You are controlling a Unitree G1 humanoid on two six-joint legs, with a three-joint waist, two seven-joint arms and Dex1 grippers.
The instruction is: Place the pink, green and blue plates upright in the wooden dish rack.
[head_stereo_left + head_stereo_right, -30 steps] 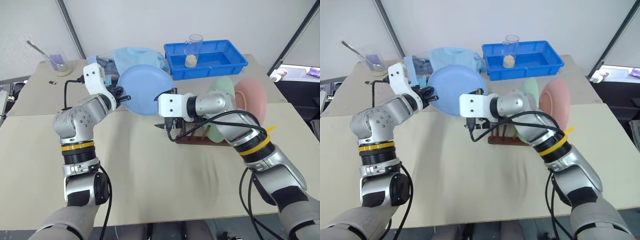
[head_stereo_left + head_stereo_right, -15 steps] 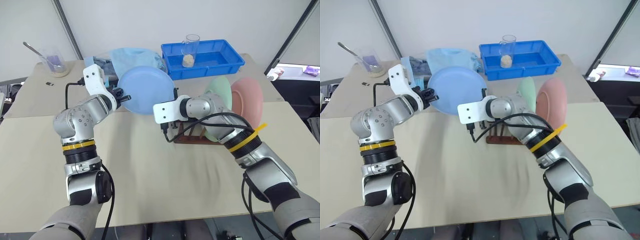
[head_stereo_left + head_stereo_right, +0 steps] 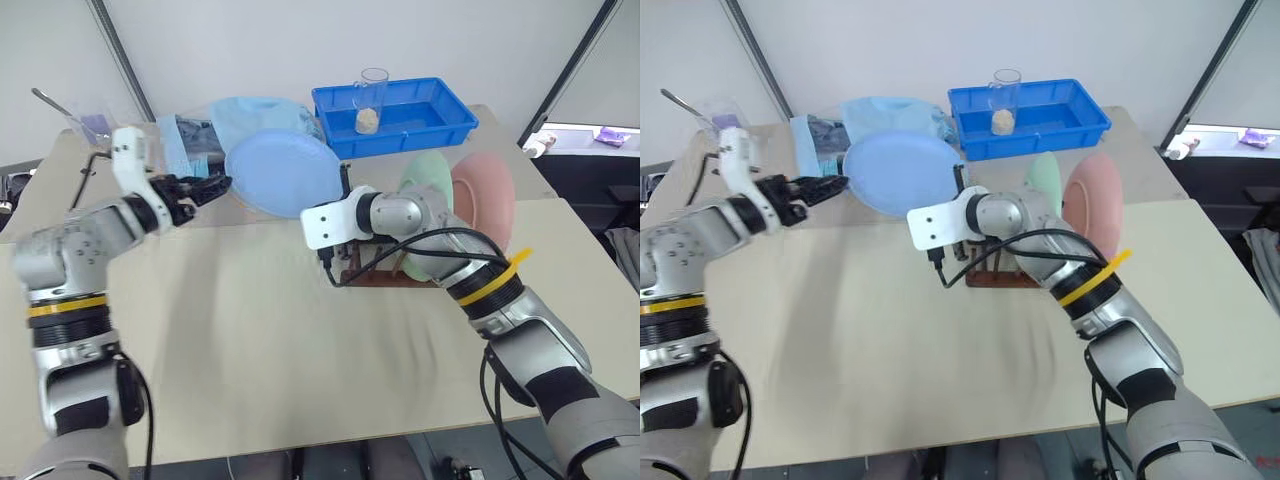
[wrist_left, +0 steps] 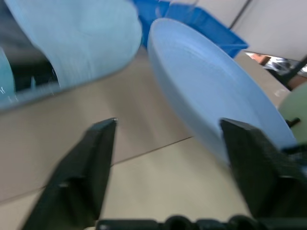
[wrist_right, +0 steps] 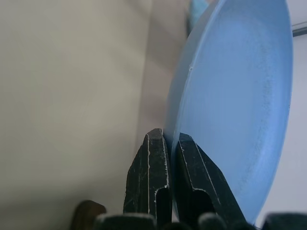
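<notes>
The blue plate (image 3: 283, 172) hangs tilted above the table, and my right gripper (image 3: 345, 188) is shut on its right rim; the right wrist view shows the fingers (image 5: 156, 158) clamped on the plate's edge (image 5: 240, 105). To the plate's left, my left gripper (image 3: 214, 188) stands open and apart from it, and its wrist view has the plate (image 4: 211, 96) ahead of the spread fingers (image 4: 91, 163). The green plate (image 3: 428, 185) and the pink plate (image 3: 488, 200) stand upright in the wooden dish rack (image 3: 400, 283), just behind my right forearm.
A blue plastic tray (image 3: 440, 118) holding a glass jar (image 3: 371, 98) sits at the back. A pale blue cloth (image 3: 262, 112) lies behind the blue plate. A glass with a spoon (image 3: 85, 125) stands at the far left corner.
My right gripper has shut on the blue plate's right rim. My left gripper has let go of the plate, opened and drawn away to the left.
</notes>
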